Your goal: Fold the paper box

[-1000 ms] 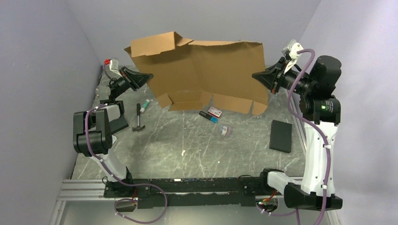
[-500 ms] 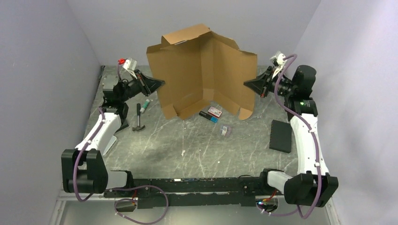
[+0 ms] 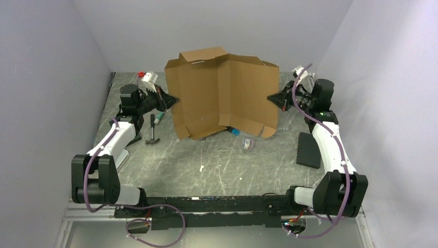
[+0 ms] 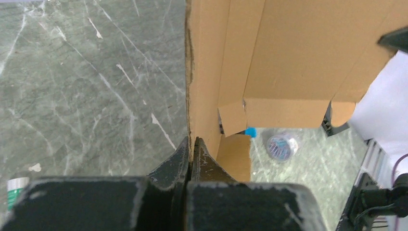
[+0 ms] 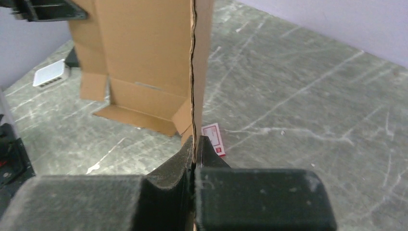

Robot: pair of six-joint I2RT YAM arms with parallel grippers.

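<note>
Paper box (image 3: 222,93): plain brown cardboard, unprinted. Table (image 3: 206,160): grey-green stone pattern with white veins and scratches. Pad (image 3: 309,150), right of the box: solid black. Hammer (image 3: 153,133), left of the box: black. Card (image 5: 214,139), by the box's lower edge: white and red. Walls (image 3: 51,62): pale lilac.

1. The paper box (image 3: 222,93) stood upright, hiding the stretch of table (image 3: 206,160) behind it and most of a blue-tipped item (image 3: 235,132).
2. In both wrist views, the box ran past the top edge.
3. The small round object (image 4: 280,146) was too blurred to identify.
</note>
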